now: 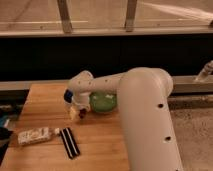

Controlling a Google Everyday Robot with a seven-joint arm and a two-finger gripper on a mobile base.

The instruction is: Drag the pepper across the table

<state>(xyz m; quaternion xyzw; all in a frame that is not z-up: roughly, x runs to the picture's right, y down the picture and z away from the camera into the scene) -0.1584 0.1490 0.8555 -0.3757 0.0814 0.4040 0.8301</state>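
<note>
Seemingly mid-task, the single camera view looks down on a wooden tabletop [45,100]. A bulky white arm [145,115] reaches left past a green bowl [103,102], its hand [76,109] set low just left of the bowl, probably so it can press on the pepper and drag it. The small dark thing by the bowl's left edge is the hand's own fingertip. Whether the hand is clenched or released cannot be told. Further left of the bowl lie a pale bottle [35,135] and a black bar [70,143].

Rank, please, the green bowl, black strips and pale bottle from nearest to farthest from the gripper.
From the gripper, low over the table:
1. Green bowl, close beside it.
2. Black strips, nearer the front edge.
3. Pale bottle, front left.
</note>
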